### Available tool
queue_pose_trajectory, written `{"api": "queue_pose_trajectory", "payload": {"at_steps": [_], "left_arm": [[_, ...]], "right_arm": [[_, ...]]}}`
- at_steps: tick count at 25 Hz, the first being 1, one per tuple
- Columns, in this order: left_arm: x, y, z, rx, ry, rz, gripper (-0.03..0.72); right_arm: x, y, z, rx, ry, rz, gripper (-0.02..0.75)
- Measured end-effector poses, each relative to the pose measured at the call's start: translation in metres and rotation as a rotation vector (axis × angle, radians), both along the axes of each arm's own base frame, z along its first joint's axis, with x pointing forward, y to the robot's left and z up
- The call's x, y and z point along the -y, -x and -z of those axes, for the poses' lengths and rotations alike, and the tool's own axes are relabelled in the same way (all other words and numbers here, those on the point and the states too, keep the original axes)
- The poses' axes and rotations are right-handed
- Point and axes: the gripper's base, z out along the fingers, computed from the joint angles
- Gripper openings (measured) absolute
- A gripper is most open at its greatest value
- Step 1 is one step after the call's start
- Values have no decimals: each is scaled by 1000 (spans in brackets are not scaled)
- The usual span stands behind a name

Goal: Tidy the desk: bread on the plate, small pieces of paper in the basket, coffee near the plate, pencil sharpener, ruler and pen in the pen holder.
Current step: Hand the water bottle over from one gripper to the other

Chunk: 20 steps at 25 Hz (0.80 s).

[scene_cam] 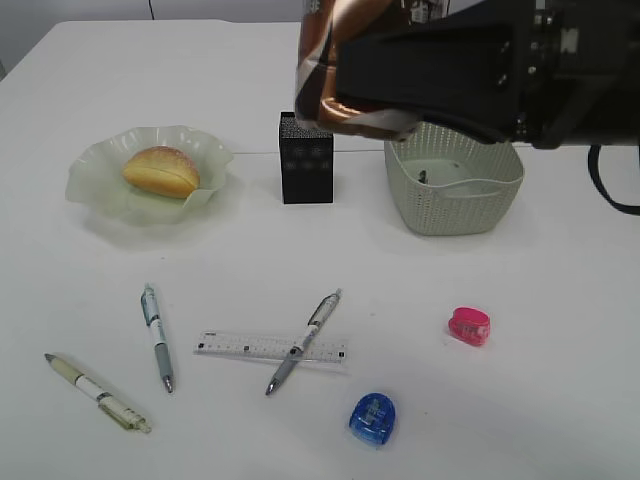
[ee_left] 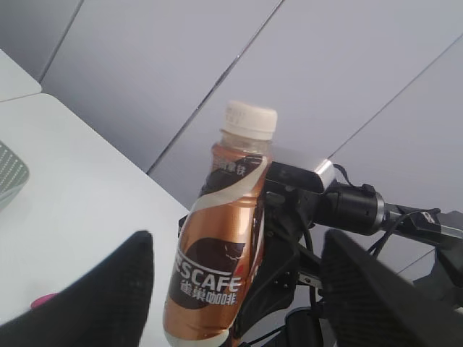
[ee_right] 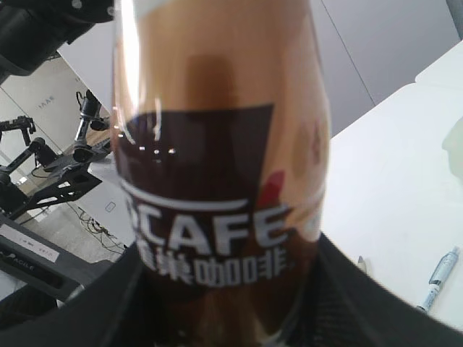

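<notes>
Coffee, the brown plastic bottle with a swirl label and cream cap, is what this move turns on, but I take the scene from the biggest thing down. The plain white table carries everything else. The sage-green perforated basket sits on its right. The pale green ruffled glass plate lies well to the left, with the golden bun already on it. The black mesh pen holder stands between them.

The bottle hangs in the air above the pen holder, clear of the table, cap up with its long axis near upright. My right claw is clamped round its lower body. My left claw faces it with its jaws spread wide, one either side of the bottle and not touching it.

The plate lies down and to the left of the bottle, so I judge the left arm nearer. A handover looks likely next.
</notes>
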Motion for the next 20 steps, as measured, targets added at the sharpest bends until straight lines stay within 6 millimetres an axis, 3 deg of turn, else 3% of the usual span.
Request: {"api": "queue_pose_trajectory", "payload": {"at_steps": [5,12,20], "left_arm": [[7,-6,7,-6,-3,29,545],[39,-17,31,-63,-31,139,547],[45,-21,41,-45,-79,160,547]], "right_arm": [[0,0,-1,-24,-13,0,403],[0,1,3,-39,21,-14,403],[0,6,9,-83,84,-50,403]]}}
